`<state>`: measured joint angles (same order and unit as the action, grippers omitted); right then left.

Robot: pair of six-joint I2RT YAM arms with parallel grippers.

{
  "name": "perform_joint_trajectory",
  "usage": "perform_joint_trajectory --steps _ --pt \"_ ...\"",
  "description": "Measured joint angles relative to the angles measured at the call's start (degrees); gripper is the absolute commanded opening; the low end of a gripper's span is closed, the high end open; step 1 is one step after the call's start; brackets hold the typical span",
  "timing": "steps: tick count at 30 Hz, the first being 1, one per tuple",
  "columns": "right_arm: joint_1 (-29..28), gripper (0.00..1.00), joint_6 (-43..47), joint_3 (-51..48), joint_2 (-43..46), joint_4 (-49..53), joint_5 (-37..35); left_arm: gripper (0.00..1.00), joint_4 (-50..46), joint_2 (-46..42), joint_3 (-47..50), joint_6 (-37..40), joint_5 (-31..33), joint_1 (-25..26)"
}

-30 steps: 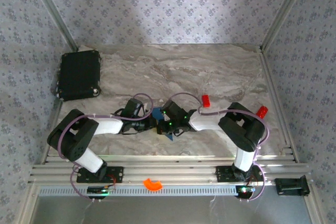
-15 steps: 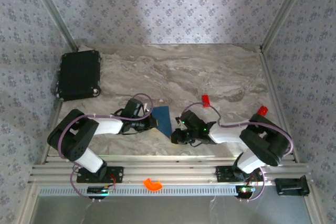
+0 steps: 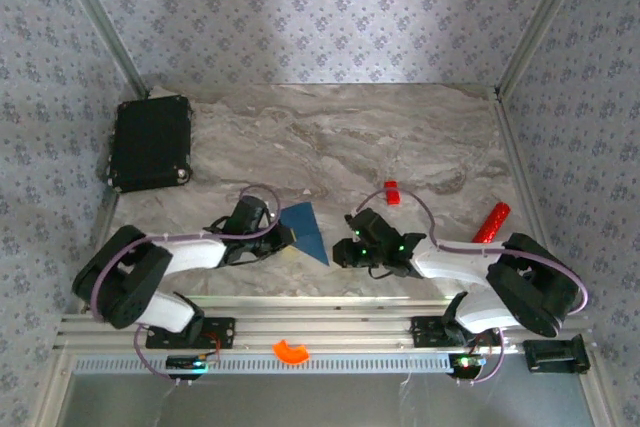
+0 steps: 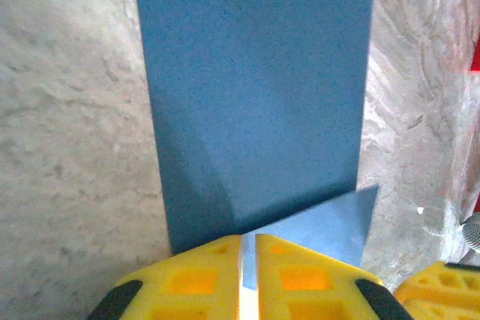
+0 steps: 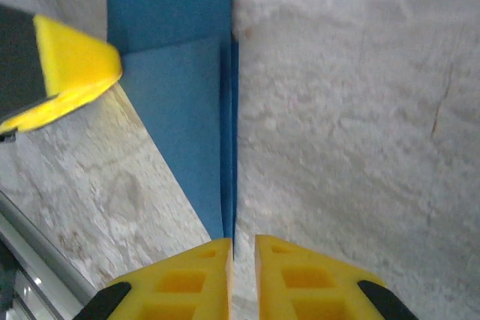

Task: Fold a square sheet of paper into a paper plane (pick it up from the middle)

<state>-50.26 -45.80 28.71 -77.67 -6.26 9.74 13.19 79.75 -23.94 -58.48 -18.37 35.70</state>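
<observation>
The square sheet of paper (image 3: pixel 305 228) is dark blue, folded to a pointed shape, and lies on the marble table between my two grippers. My left gripper (image 3: pixel 287 238) is at its left edge. In the left wrist view the paper (image 4: pixel 255 88) fills the middle, and a lighter raised flap runs into the narrow gap of the left gripper (image 4: pixel 249 242). My right gripper (image 3: pixel 344 252) sits just right of the paper's near tip. In the right wrist view the paper's (image 5: pixel 180 103) folded edge ends at the right gripper (image 5: pixel 243 243), whose jaws stand slightly apart over bare marble.
A black case (image 3: pixel 150 144) lies at the back left. A small red block (image 3: pixel 391 192) and a red cylinder (image 3: pixel 491 222) lie behind the right arm. An orange curved piece (image 3: pixel 291 351) rests on the front rail. The left gripper's yellow finger (image 5: pixel 71 73) shows beside the paper.
My right gripper has drawn back to the right, off the paper, which has spread out flatter. Both pairs of jaws have parted a little. The left arm has settled lower and leftward.
</observation>
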Motion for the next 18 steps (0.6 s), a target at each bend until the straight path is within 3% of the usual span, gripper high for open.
perform_joint_trajectory --steps 2,6,12,18 --pt "0.8 0.22 -0.1 0.4 -0.2 -0.6 -0.2 0.37 -3.2 -3.8 -0.3 1.0 0.9 -0.2" --pt "1.5 0.32 0.5 0.6 -0.9 -2.4 0.3 0.51 -8.1 -9.3 -1.9 2.9 1.0 -3.3" --pt "1.6 0.34 2.1 5.5 -5.5 -2.6 3.0 0.56 -8.9 -10.5 -1.2 4.5 -5.9 -13.5" --pt "2.6 0.32 2.4 8.4 -10.1 -3.1 4.6 0.56 -8.9 -6.2 -1.2 5.5 -12.7 -15.0"
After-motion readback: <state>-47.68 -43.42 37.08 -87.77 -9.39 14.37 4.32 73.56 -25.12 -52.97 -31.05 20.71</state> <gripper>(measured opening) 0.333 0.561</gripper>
